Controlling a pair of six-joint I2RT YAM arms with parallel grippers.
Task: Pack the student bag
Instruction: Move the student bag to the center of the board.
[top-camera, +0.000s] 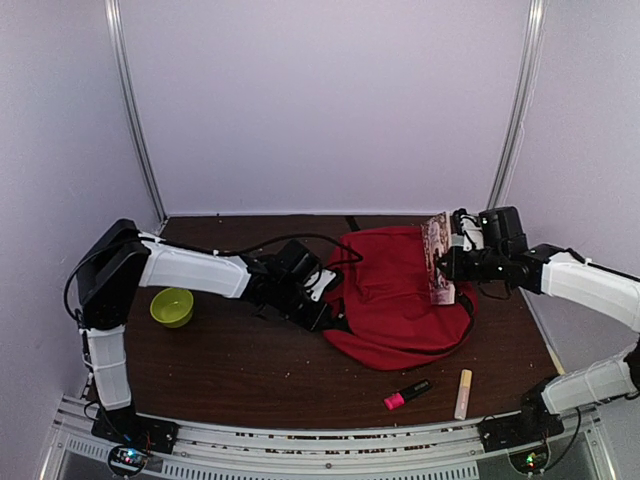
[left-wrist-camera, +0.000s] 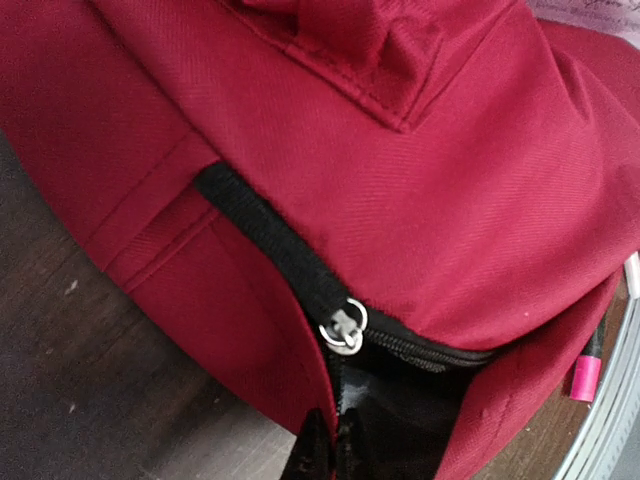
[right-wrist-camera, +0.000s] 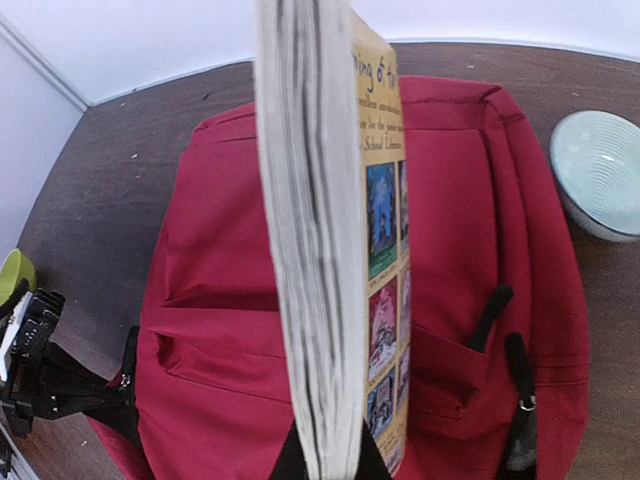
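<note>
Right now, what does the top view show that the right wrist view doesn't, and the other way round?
Only the top view: a pink highlighter and a cream marker on the table near the bag. Only the right wrist: a pale bowl beside the bag, and the book's cover pictures up close. Both: the bag, the upright book in the right gripper, the left gripper at the bag's edge, and the green bowl, a mere sliver in the wrist view.

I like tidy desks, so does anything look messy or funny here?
Nothing looks spilled or broken. The book is held upright on its edge at the right side of the student bag, pinched by the right tool. A pink highlighter and a pale stick lie loose on the table near its front edge, outside the bag.
</note>
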